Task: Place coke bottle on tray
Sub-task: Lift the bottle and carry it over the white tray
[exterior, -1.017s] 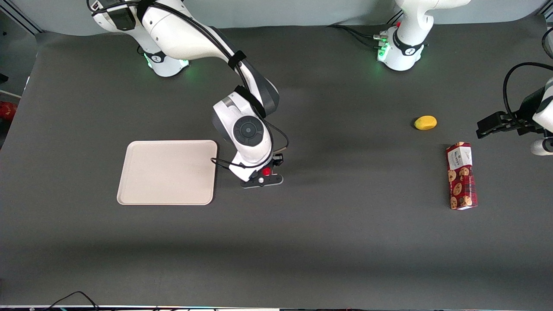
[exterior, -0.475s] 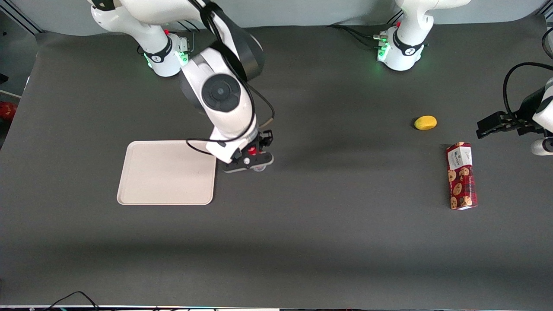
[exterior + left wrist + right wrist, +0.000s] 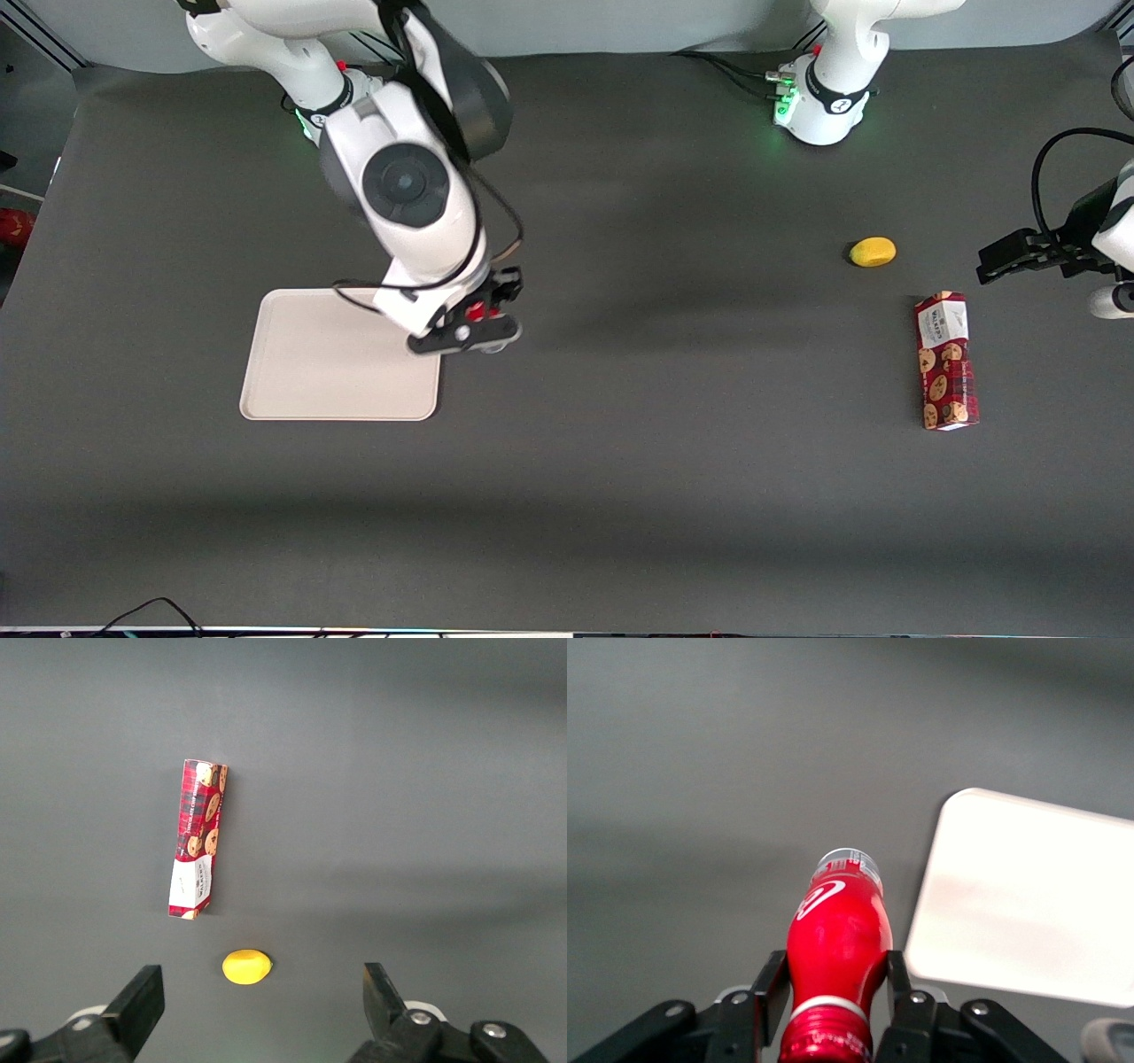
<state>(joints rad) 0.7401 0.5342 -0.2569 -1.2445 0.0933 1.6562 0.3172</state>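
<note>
The coke bottle [image 3: 837,943], slim and red with a red cap, white lettering and a silvery base, hangs upright in my right gripper [image 3: 833,979], whose fingers [image 3: 772,983] press both sides of its neck. In the front view only the red cap [image 3: 476,311] shows under the gripper [image 3: 469,332], lifted above the table just beside the beige tray's [image 3: 310,372] edge nearest the parked arm's end. The tray [image 3: 1036,904] lies flat with nothing on it.
A red patterned cookie box [image 3: 946,361] and a small yellow fruit [image 3: 873,252] lie toward the parked arm's end of the table; both show in the left wrist view, the box [image 3: 197,838] and the fruit [image 3: 246,966].
My gripper has risen with the bottle and moved toward the tray, from well beside it to over its near edge.
</note>
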